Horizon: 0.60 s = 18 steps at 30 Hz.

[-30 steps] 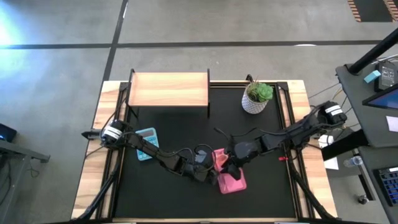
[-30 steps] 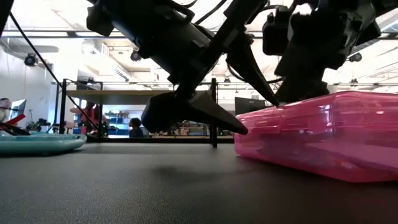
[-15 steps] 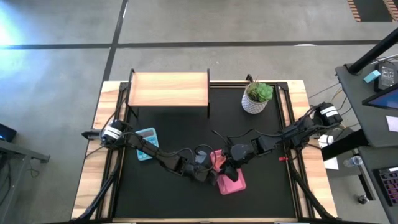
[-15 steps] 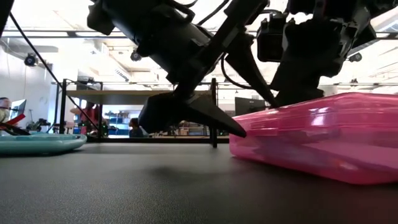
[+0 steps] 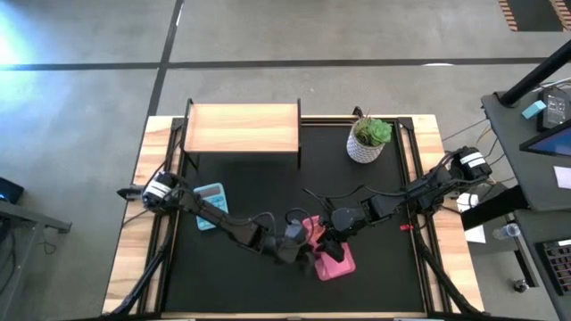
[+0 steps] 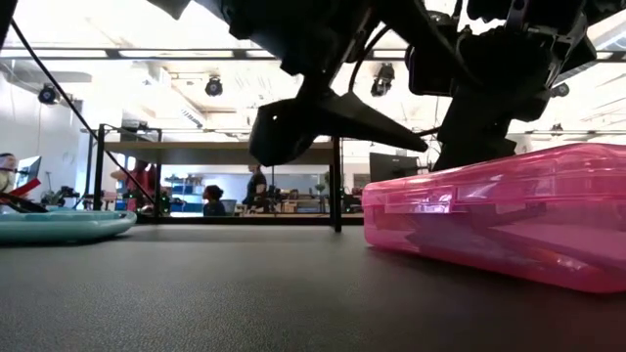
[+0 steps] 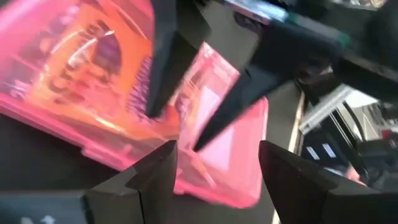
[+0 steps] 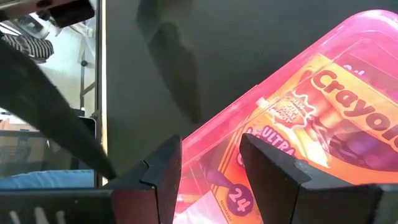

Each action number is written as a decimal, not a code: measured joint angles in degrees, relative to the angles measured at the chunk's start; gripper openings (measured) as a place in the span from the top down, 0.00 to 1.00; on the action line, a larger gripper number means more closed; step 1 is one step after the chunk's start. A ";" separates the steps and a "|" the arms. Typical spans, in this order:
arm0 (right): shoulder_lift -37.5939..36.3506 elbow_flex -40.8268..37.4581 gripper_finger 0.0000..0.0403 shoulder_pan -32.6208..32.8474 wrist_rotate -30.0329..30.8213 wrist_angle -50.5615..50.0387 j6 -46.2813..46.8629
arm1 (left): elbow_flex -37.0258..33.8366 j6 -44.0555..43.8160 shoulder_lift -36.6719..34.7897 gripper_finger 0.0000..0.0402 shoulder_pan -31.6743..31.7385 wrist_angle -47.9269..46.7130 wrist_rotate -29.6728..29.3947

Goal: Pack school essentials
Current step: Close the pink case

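- Black matting covers the wooden-edged table (image 5: pixel 141 178); toward its near edge lies the translucent pink plastic case (image 5: pixel 337 261), lid down, a yellow-orange crayon box (image 8: pixel 336 118) visible through it.
- Left gripper (image 6: pixel 416 144) hangs just above the case's corner, fingers parted, holding nothing; right gripper (image 8: pixel 208 168) sits over the lid from the other side, fingers likewise parted and empty.
- Risk: both arms crowd one small case; a careless move could knock their fingers together.
- Risk: pressing on one end could tip or slide the light case across the mat.
- Teal calculator (image 5: pixel 211 206) and potted green plant (image 5: pixel 368 139) stand well apart, unlikely to be struck.
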 joint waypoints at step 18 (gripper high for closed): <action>0.02 -0.11 0.60 -0.04 -1.18 -0.17 -0.68 | -3.34 2.71 0.31 0.48 1.64 0.36 -3.01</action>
